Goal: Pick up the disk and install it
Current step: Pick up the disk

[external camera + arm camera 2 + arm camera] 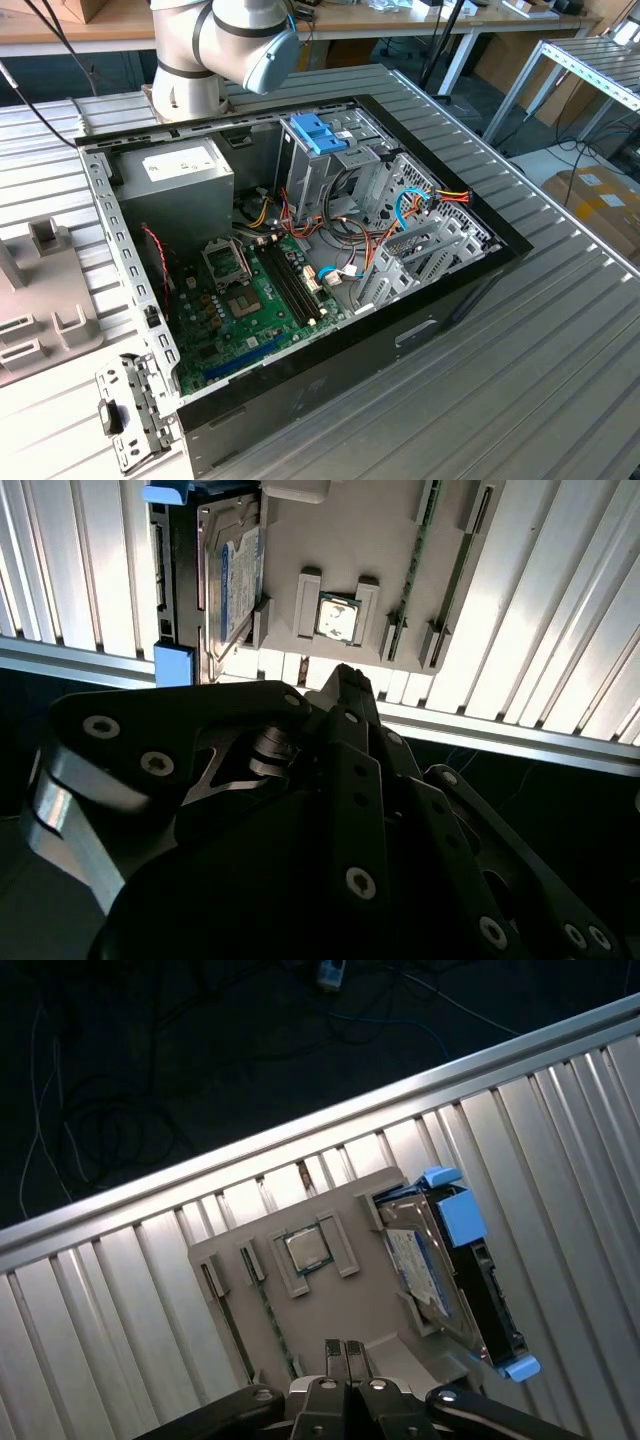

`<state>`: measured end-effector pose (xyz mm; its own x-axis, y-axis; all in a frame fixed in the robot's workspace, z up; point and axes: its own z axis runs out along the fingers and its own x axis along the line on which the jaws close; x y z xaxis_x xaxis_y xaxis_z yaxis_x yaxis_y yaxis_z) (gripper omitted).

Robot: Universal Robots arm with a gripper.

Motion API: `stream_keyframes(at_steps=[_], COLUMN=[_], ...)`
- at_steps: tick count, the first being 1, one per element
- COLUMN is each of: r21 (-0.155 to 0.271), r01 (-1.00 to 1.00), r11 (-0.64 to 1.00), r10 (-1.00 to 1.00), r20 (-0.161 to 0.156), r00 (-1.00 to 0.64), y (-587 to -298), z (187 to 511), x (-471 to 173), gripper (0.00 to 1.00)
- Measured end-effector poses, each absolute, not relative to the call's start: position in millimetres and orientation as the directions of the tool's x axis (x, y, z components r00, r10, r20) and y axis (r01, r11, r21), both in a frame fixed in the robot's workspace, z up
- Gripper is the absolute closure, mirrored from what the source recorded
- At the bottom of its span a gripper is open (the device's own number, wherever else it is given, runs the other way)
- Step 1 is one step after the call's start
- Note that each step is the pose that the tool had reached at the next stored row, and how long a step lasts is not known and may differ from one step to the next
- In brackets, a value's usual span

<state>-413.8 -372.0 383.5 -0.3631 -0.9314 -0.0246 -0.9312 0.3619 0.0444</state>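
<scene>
Our claw (345,1353) hung clenched and empty near the disk (440,1270). We judged it needed to open and centre squarely across the disk's width.

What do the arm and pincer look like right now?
The arm is silvery grey, with rounded joints and a pale blue end cap. The pincer is black and jointed, dotted with round silver screw heads.
</scene>
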Motion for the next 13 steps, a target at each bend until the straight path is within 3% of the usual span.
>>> stream_keyframes(at_steps=[13], r21=[0.044], r01=[-0.945], r11=[0.324], r10=[-0.945], r20=[-0.025], r00=[-0.325], y=[-372.0], z=[383.5], x=[-413.8], gripper=[0.89])
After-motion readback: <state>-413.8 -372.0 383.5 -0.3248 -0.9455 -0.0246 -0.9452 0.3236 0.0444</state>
